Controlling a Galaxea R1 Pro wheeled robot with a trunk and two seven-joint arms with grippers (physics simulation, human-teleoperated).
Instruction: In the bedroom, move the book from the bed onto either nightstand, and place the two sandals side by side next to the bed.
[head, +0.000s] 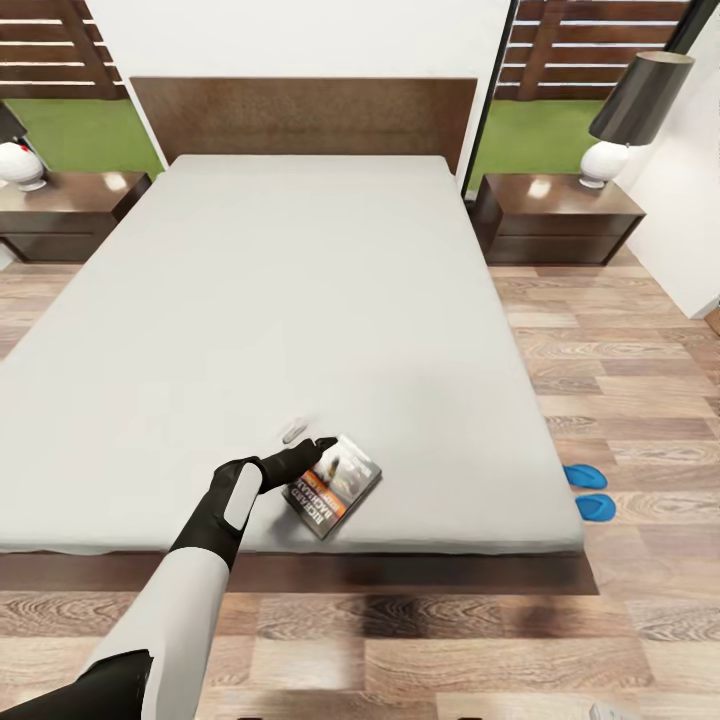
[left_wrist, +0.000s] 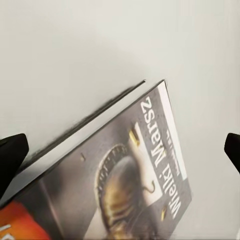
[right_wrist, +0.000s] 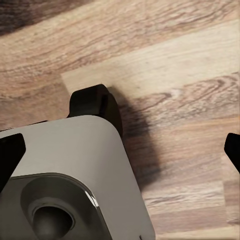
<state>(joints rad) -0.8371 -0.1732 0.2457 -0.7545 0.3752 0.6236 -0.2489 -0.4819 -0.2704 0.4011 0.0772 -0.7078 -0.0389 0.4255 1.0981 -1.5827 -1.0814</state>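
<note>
The left gripper (head: 318, 447) reaches over the foot end of the bed (head: 250, 290). Its fingers stand spread apart, one dark fingertip (left_wrist: 11, 157) at each side of the left wrist view, and nothing is clamped between them. The book (head: 335, 487) lies flat on the mattress directly under and just ahead of this claw, near the bed's foot edge. The cover reads "Wielki Marsz" in white, with an orange band at the end nearest the claw and a brass-coloured picture in the middle. Whether the fingertips touch the cover cannot be determined.

A small pale object (head: 292, 429) lies on the mattress just beyond the claw, toward the headboard (head: 300, 115); its nature cannot be determined.

The two sandals (head: 590, 492), bright blue, lie on the wood-plank floor (head: 620, 370) well off to the claw's right, close beside the bed's right foot corner. They lie next to each other, just apart.

One nightstand (head: 556, 215) stands at each side of the headboard, far ahead of the claw. Each carries a white-based lamp (head: 625, 115).

The right gripper (right_wrist: 120, 150) points down at the plank floor, its fingertips spread wide and holding nothing. Below it sits part of the robot's grey body (right_wrist: 65, 175) with a black wheel.
</note>
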